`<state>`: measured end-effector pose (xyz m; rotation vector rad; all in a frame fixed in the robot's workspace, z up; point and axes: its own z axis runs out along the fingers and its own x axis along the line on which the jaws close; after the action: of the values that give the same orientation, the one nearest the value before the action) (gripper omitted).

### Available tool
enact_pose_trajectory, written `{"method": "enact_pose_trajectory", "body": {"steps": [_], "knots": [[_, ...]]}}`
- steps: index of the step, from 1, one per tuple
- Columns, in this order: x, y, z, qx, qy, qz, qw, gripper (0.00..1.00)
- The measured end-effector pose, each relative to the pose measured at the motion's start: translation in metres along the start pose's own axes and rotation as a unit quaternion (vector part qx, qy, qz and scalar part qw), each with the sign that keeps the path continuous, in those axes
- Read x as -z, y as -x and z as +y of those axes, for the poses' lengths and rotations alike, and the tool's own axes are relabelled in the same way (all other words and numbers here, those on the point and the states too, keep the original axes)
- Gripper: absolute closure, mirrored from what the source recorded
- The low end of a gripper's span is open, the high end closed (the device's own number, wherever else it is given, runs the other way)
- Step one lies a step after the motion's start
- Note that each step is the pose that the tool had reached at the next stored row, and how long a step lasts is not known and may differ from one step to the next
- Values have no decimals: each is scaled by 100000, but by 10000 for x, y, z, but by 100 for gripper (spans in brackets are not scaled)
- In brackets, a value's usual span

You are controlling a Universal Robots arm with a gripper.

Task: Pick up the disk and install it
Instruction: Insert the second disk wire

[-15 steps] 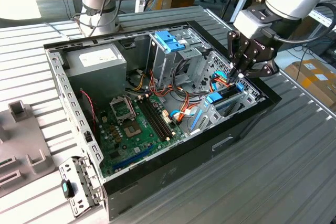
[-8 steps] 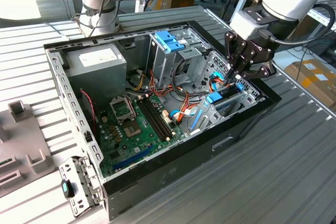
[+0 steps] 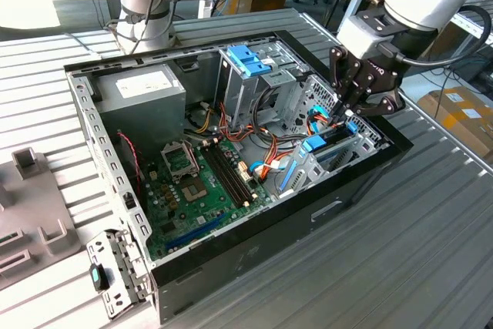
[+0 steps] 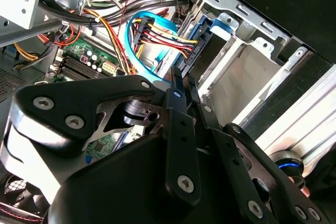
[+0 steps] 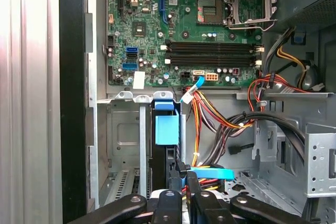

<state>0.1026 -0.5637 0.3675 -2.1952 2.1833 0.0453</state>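
On a ribbed metal bench (image 3: 431, 252) we see one open computer case (image 3: 231, 260) holding one green motherboard (image 3: 202, 182) and one grey power-supply box (image 3: 142, 90). One gripper (image 3: 341, 113) reaches into the drive bay; its fingers (image 5: 181, 174) sit close together by the disk (image 5: 167, 129), which stands on edge in the bay. We cannot tell whether they clamp it.

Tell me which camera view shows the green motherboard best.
The first wrist view: the motherboard faces the camera, almost uncovered. The exterior view shows it slanted inside the case, cables over one end. The second wrist view shows a small patch behind cables.
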Motion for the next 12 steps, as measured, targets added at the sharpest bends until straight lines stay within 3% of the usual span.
{"method": "enact_pose_trajectory", "body": {"steps": [5, 9, 12], "knots": [[0, 0, 44, -1, -2, -4, 100000, 84], [1, 1, 130, 1, -6, -1, 100000, 84], [1, 1, 133, 10, -4, -2, 100000, 84]]}}
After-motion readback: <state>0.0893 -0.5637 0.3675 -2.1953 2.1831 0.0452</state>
